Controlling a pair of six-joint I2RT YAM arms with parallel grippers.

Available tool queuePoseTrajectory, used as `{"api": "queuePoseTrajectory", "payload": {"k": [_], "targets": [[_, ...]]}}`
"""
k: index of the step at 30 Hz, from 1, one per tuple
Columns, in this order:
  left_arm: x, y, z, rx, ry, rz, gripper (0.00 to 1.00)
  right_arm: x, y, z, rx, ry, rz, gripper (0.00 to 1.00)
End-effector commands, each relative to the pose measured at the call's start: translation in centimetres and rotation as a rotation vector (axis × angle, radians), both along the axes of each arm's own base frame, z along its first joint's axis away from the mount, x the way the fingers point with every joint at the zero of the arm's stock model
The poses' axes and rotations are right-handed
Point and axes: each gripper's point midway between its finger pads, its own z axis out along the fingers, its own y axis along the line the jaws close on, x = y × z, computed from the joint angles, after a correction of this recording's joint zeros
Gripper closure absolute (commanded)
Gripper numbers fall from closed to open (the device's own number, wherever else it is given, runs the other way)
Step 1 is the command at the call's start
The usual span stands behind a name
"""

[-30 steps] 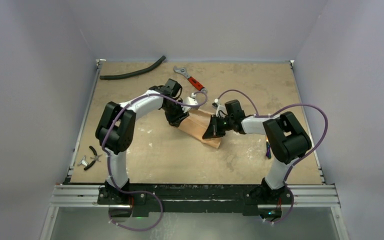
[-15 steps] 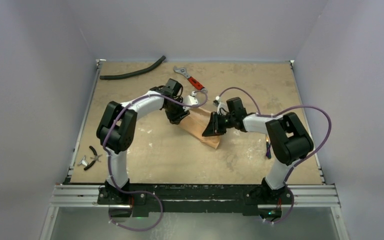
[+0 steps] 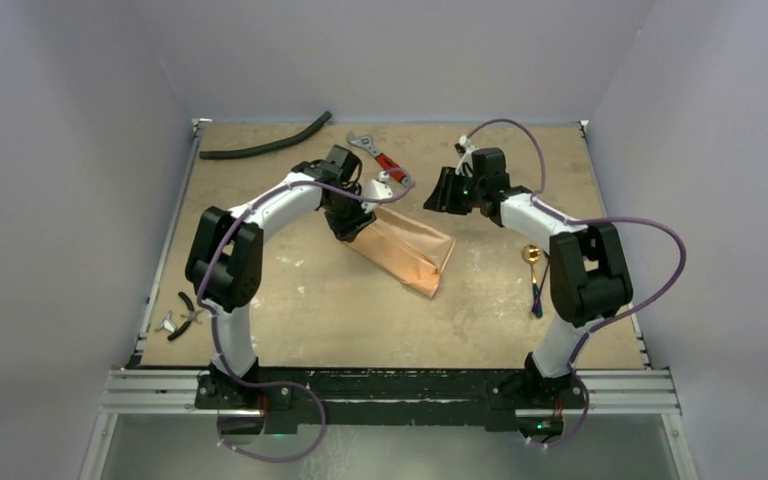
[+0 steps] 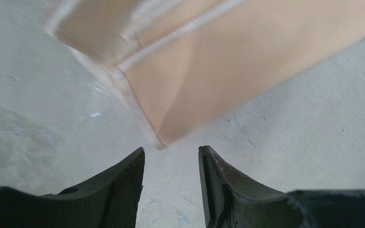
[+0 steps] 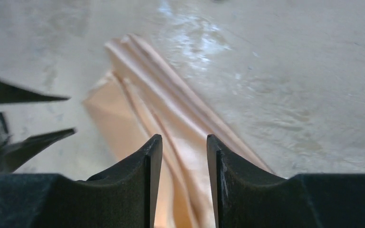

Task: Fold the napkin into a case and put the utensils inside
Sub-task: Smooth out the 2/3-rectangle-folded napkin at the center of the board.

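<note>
The peach-orange napkin (image 3: 406, 249) lies on the table, folded into a flat layered strip. My left gripper (image 3: 346, 226) hovers at its far left corner, open. In the left wrist view the cloth corner (image 4: 209, 61) lies just ahead of the left gripper (image 4: 171, 151), and nothing is between the fingers. My right gripper (image 3: 439, 194) is raised beyond the napkin's far right end, open and empty. The right wrist view shows the pleated cloth (image 5: 171, 114) below and ahead of the right gripper (image 5: 184, 138). The utensils lie to the right: a gold spoon bowl (image 3: 532, 253) and a dark handle (image 3: 537, 296).
A red-handled wrench (image 3: 381, 158) and a curved black hose (image 3: 265, 145) lie at the far edge. Pliers (image 3: 184, 314) rest by the left rim. In the right wrist view, the left gripper's fingers (image 5: 28, 137) show at the left edge.
The right gripper opened, let go of the napkin and swung up and away toward the far side. The napkin now lies flat. The left gripper opened a little and shifted slightly farther back.
</note>
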Motion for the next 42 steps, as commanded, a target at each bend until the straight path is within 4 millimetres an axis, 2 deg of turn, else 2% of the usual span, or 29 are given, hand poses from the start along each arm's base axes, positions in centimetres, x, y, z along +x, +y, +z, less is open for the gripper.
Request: {"api": "queuePoseTrajectory", "payload": {"k": [1,4,8,13,17,22,24,28,31,33,36,38,41,42], "targets": [[-3.3,1.3,-0.7,0.015,0.067,-0.059,0.56,0.0,-2.3,-5.1,-0.147,0.07,-0.081,0.59],[-3.8,1.8,-2.5,0.063,0.086,-0.035,0.59,-1.0,-2.8,-6.6,-0.162,0.098,-0.087,0.63],[-3.3,1.8,-4.4,0.103,0.06,-0.007,0.61,-3.1,-3.7,-8.0,-0.19,0.139,-0.092,0.65],[-0.6,1.6,-6.6,0.143,0.011,0.059,0.62,-6.8,-4.2,-9.5,-0.176,0.196,-0.089,0.68],[2.3,-0.3,-6.7,0.098,-0.027,0.098,0.62,-10.6,-3.0,-9.3,-0.108,0.246,-0.05,0.69],[6.0,-3.4,-6.1,0.044,-0.057,0.113,0.62,-15.0,0.3,-8.6,-0.051,0.291,0.042,0.69],[7.3,-4.9,-5.6,0.017,-0.073,0.107,0.62,-16.7,1.9,-8.2,-0.003,0.312,0.087,0.69],[8.7,-7.9,-4.7,-0.043,-0.079,0.078,0.62,-18.1,4.8,-7.3,0.094,0.312,0.159,0.69],[9.5,-9.5,-4.3,-0.077,-0.063,0.053,0.62,-18.2,6.8,-6.4,0.129,0.294,0.217,0.68],[10.0,-10.1,-3.1,-0.097,-0.06,0.042,0.62,-18.0,7.2,-5.5,0.14,0.271,0.243,0.67],[10.3,-10.4,-0.9,-0.104,-0.088,0.012,0.6,-18.4,7.6,-3.0,0.171,0.223,0.31,0.64],[10.7,-10.0,1.3,-0.092,-0.124,0.016,0.56,-18.7,7.2,-1.6,0.152,0.195,0.337,0.61],[10.3,-8.2,4.2,-0.042,-0.164,0.052,0.48,-17.6,6.1,0.5,0.094,0.125,0.307,0.59],[10.0,-7.3,5.8,-0.038,-0.189,0.064,0.45,-16.9,5.9,1.3,0.079,0.094,0.297,0.58]]}}
